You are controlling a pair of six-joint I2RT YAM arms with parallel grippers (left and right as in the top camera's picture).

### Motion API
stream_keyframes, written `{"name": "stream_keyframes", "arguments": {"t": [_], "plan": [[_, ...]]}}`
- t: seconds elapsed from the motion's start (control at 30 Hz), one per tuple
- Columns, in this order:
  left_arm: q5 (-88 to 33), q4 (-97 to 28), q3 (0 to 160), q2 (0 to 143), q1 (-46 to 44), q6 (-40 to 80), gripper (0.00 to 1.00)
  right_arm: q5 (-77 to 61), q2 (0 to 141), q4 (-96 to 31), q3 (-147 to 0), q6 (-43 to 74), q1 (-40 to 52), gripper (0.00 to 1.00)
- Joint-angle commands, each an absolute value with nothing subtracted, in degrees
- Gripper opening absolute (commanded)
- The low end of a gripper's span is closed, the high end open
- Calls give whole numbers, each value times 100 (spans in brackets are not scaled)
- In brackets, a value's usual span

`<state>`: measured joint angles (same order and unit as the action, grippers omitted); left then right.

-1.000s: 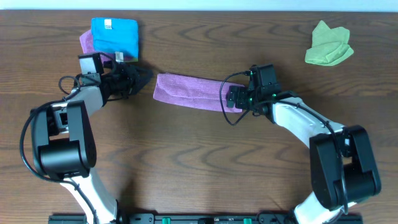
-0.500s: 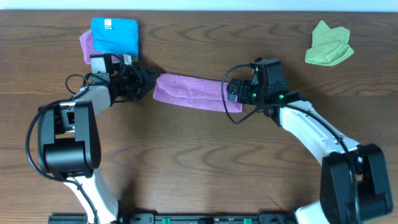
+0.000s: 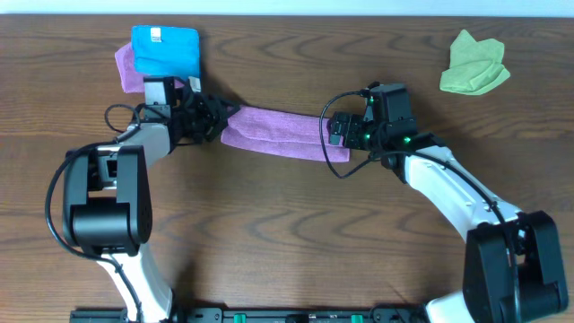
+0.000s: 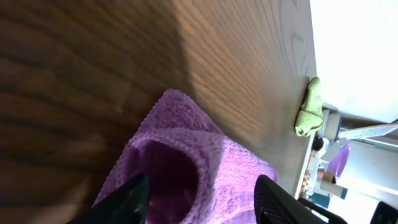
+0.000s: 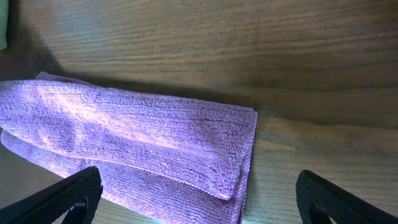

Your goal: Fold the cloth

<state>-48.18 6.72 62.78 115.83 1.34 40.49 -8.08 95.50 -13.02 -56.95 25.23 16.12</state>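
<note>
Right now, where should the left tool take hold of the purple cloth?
Probably the purple cloth's left end, coming from the left, low along the table: its layers hump into a loose pocket there, between the open left tool's fingers.

Purple cloth: looped microfibre pile, matt and rough, with a stitched hem. Table: brown wood grain, smooth, faint sheen. Green cloth: matt fabric.

Lots of open table on the near side of purple cloth. Blocked at back left by blue cloth, back right by green cloth.
</note>
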Motion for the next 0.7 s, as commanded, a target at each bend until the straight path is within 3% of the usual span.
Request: {"name": "stream_keyframes", "arguments": {"t": [0.0,0.67], "plan": [[-4705,753,6407,11692,80,4040,55,-819,9439,-1313,-5732,2589,1658,99],[-5749,773,6407,11692,58,4274,46,-819,9439,-1420,-5732,2589,1658,99]]}}
